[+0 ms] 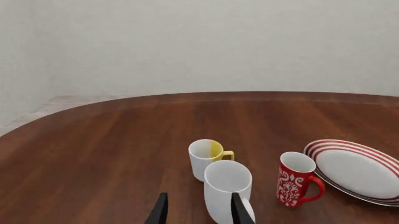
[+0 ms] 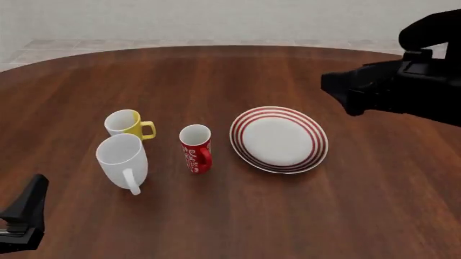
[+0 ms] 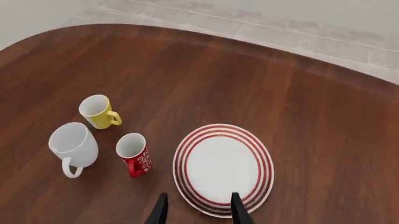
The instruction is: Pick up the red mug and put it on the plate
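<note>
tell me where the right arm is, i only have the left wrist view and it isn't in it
observer: The right gripper is raised to the right of the plate, fingers apart, holding nothing.
operator: plate is cut off at my edge, anything on it
observer: No. The front view shows the whole plate, and it is bare.
operator: white mug looks like it's between my fingers, am i on it
observer: No. In the front view the left gripper sits at the table's near left, well short of the white mug. The red mug stands upright between that mug and the plate, touched by neither gripper.
</note>
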Motion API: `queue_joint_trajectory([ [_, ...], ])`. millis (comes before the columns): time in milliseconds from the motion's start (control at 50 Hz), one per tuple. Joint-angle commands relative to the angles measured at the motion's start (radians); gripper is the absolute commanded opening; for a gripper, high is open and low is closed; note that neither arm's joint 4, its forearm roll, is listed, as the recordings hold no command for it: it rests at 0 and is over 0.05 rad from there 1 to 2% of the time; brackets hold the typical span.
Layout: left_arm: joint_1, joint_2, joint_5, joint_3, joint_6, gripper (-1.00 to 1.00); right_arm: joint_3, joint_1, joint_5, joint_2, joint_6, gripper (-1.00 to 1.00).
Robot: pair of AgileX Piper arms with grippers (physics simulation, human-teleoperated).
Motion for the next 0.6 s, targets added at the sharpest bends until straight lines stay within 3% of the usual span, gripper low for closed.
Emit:
queue_joint_trajectory([
  [20,0.0,0.0,0.0,0.0,0.0,1.0,-0.037,0.09,-0.022,0.124,0.024,1.0],
  [600,0.0,0.0,0.0,0.0,0.0,1.0,-0.089,0.216,-0.122,0.341,0.054,1.0],
])
